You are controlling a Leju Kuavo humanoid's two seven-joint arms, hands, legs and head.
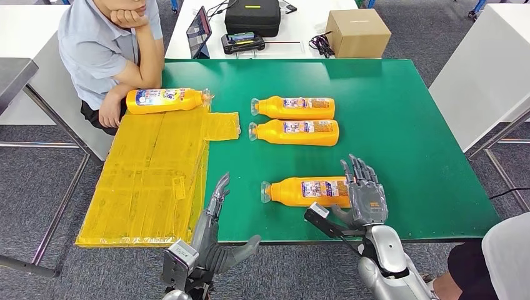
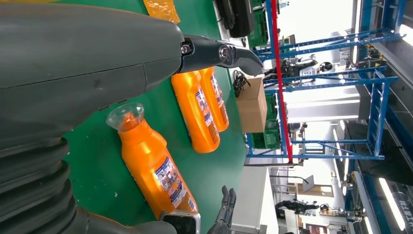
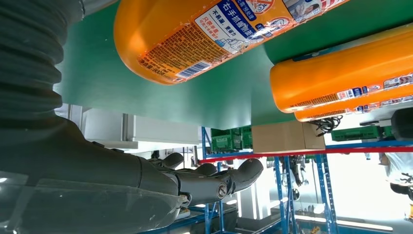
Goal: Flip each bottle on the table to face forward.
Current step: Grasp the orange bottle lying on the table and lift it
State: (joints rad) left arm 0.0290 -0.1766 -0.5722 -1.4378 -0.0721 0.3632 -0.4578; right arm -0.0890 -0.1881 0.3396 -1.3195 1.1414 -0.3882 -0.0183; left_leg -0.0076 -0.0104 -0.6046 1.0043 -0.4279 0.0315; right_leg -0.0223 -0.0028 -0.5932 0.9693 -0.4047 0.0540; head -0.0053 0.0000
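Observation:
Several orange bottles lie on their sides on the green table (image 1: 406, 125). The nearest bottle (image 1: 306, 191) (image 2: 156, 168) (image 3: 209, 34) has its cap to the left and its label up. My right hand (image 1: 365, 190) (image 3: 146, 185) stands open at that bottle's base end, fingers spread and straight. Two more bottles (image 1: 294, 107) (image 1: 295, 132) lie side by side mid-table, also seen as bottles (image 2: 197, 114) (image 3: 341, 78). A fourth bottle (image 1: 165, 100) rests on the yellow sheet at the far left. My left hand (image 1: 212, 212) (image 2: 87, 73) is open at the table's front edge, left of the nearest bottle.
A yellow plastic sheet (image 1: 150, 181) covers the table's left part. A seated person (image 1: 106, 44) leans at the far left, one hand by the fourth bottle. Another person's clothing (image 1: 500, 262) shows at the near right. A cardboard box (image 1: 357, 32) and black case (image 1: 252, 15) sit on the white table behind.

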